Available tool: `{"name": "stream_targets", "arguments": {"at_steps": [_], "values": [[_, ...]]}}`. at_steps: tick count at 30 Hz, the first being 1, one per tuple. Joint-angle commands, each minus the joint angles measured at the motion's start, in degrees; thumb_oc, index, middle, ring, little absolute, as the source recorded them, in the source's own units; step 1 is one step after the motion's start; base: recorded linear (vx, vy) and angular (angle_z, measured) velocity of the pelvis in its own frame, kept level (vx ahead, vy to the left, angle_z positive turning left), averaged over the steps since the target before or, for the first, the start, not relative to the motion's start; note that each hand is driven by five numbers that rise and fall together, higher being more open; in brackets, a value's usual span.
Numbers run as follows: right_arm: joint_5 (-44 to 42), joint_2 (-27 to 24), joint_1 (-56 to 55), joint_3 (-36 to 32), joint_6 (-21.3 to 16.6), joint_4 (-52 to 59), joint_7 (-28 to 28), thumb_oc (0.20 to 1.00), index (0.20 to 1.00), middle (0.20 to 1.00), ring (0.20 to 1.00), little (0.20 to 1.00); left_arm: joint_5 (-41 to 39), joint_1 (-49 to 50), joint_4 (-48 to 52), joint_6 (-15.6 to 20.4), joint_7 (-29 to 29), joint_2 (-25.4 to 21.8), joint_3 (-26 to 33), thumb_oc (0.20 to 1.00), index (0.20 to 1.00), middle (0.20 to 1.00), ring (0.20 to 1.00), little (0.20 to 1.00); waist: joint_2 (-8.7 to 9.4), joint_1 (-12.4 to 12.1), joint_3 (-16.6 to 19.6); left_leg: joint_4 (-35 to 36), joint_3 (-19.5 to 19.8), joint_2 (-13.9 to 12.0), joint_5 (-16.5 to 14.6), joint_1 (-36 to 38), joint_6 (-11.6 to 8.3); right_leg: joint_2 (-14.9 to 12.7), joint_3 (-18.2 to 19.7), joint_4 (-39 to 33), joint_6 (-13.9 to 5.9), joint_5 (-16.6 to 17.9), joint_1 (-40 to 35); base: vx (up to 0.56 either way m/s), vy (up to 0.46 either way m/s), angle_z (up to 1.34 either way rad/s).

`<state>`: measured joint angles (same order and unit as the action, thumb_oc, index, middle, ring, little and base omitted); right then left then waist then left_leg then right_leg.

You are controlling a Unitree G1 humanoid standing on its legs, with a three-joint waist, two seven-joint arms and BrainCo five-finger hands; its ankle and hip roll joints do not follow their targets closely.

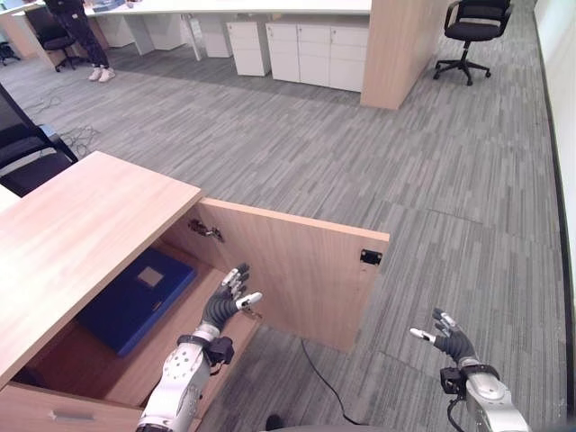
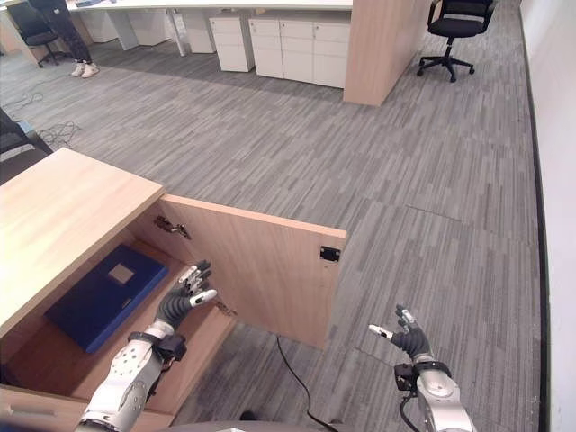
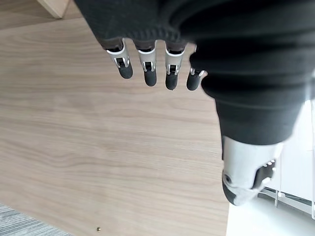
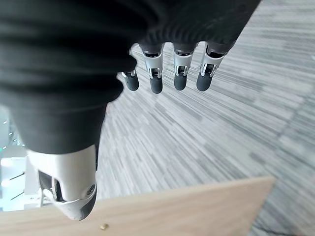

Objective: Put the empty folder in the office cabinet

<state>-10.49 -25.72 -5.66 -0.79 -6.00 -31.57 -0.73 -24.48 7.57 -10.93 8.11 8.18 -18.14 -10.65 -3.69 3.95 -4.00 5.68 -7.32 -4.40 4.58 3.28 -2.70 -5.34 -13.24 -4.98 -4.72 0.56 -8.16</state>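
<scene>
You've got the blue folder (image 1: 135, 301) lying flat inside the open cabinet (image 1: 81, 225), lower left of the head frames, on the cabinet's floor under the wooden top. Cabinet door (image 1: 297, 270) swung open, centre frame, hinge (image 1: 205, 231) at its upper inner corner. Your left hand (image 1: 227, 301) hangs just in front of the door's inner face, fingers straight and spread, holding nothing; wrist view shows the fingertips (image 3: 150, 77) over the wood panel. Your right hand (image 1: 447, 339) sits lower right over the grey carpet (image 1: 360, 162), fingers relaxed and empty. Office chair (image 1: 472, 27) top right, person's legs (image 1: 85, 40) top left.
</scene>
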Motion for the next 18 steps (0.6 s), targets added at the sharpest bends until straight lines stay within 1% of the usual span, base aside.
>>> {"name": "stream_targets", "arguments": {"at_steps": [1,8,9,18], "values": [[-2.9,-0.4,5.8,-0.2,-3.2,-0.6,1.3,1.0,1.0,1.0,1.0,1.0,-1.0,-1.8,2.9,2.3,1.0,-2.5,2.4,1.0,1.0,1.0,1.0,1.0,3.86,-1.8,1.2,-1.1,0.1,-0.1,-5.3,3.9,-0.77,-4.9,0.8,1.8,-5.09,-0.5,1.6,0.01,0.004,0.06],[-3.2,-1.5,9.2,1.0,-3.1,0.6,1.0,1.0,1.0,1.0,1.0,1.0,-1.1,-0.6,3.6,1.9,1.9,-3.6,2.0,1.0,1.0,1.0,1.0,1.0,4.48,-3.5,1.7,-1.0,0.7,0.0,-5.3,3.7,-0.6,-5.1,-0.4,1.4,-5.23,-0.4,1.0,0.01,-0.003,0.1],[-3.6,-1.3,10.2,1.6,-3.2,1.4,0.8,1.0,1.0,1.0,1.0,1.0,-1.1,0.1,4.3,1.9,2.3,-3.9,1.7,1.0,1.0,1.0,1.0,1.0,4.62,-4.0,1.7,-1.0,1.0,0.0,-5.4,3.6,-0.53,-5.1,-0.7,1.4,-5.17,-0.5,0.7,0.03,-0.001,0.08],[-3.6,1.1,13.0,6.5,-2.7,3.6,-0.7,1.0,1.0,1.0,1.0,1.0,-0.9,0.8,4.8,1.5,2.6,-4.0,0.6,1.0,1.0,1.0,1.0,1.0,4.93,-5.6,1.7,-1.1,2.5,0.2,-5.1,3.2,-0.45,-5.2,-2.1,1.4,-4.95,-0.8,0.2,0.01,-0.002,0.1]]}}
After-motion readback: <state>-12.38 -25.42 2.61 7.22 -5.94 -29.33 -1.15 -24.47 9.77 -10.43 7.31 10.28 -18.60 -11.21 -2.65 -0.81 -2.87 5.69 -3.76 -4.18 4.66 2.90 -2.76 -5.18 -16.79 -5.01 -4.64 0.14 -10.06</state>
